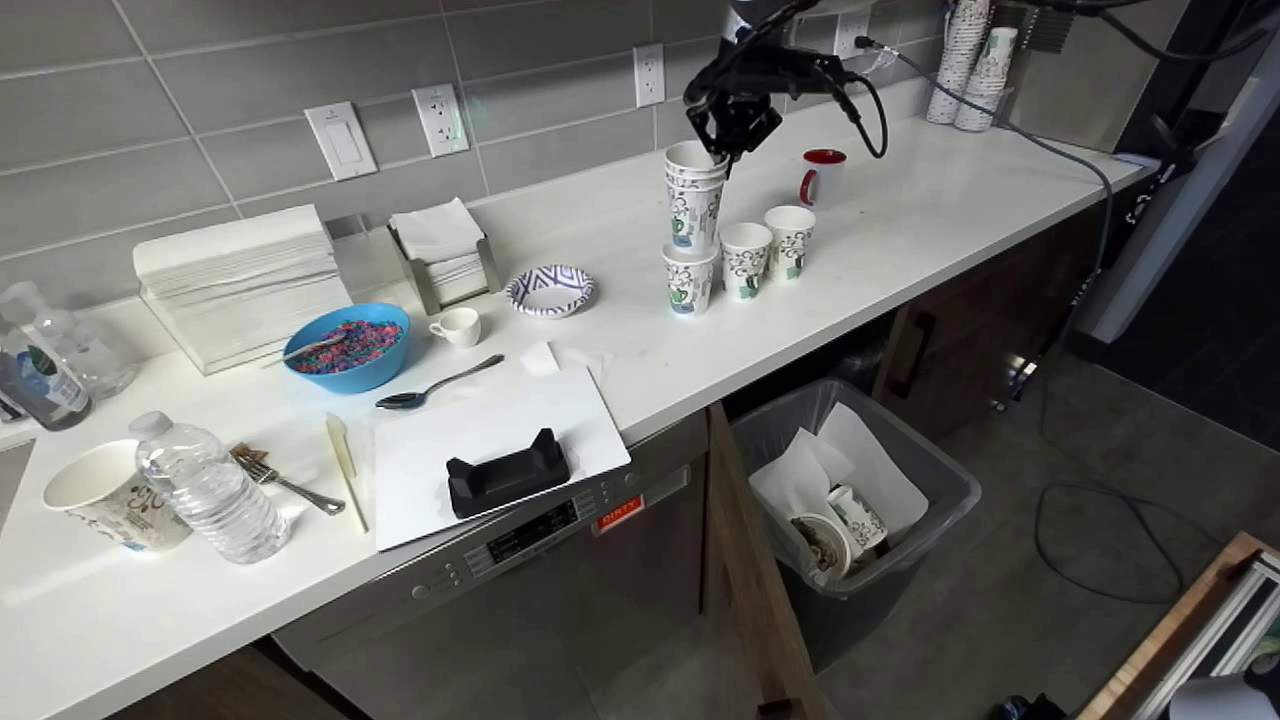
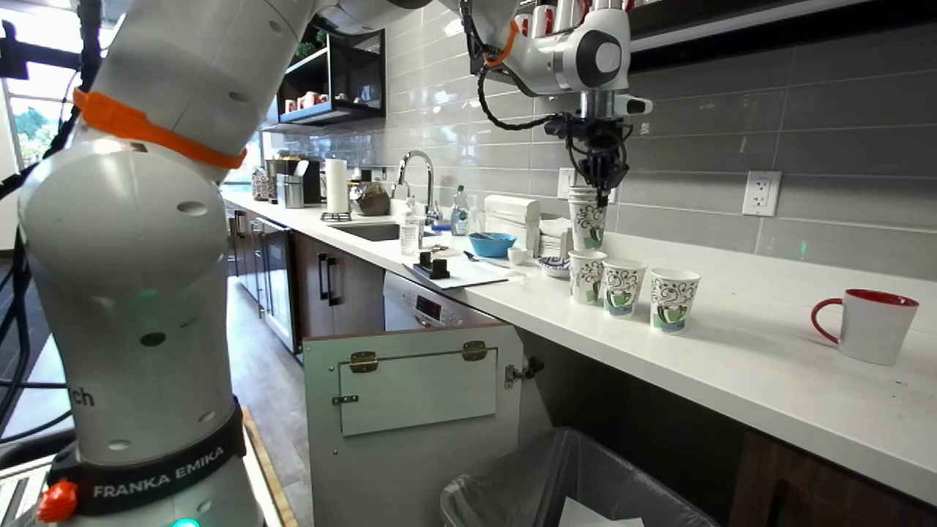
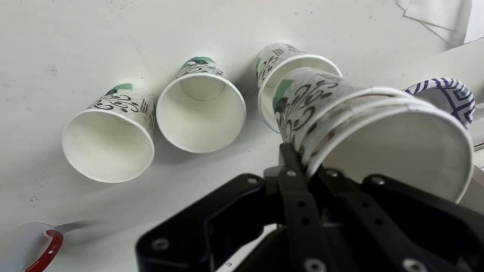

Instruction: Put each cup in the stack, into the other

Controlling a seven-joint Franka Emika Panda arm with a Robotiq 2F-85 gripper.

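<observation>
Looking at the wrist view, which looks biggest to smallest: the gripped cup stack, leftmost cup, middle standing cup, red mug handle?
1. Gripped cup stack, likely enlarged by nearness to the camera.
2. Leftmost cup and middle standing cup: too alike to rank.
3. Red mug handle, what shows of it.

A blue bowl (image 1: 362, 378), spoon (image 1: 428, 391) and red-handled mug (image 2: 872, 329) rest on a white counter (image 1: 900, 215).
</observation>
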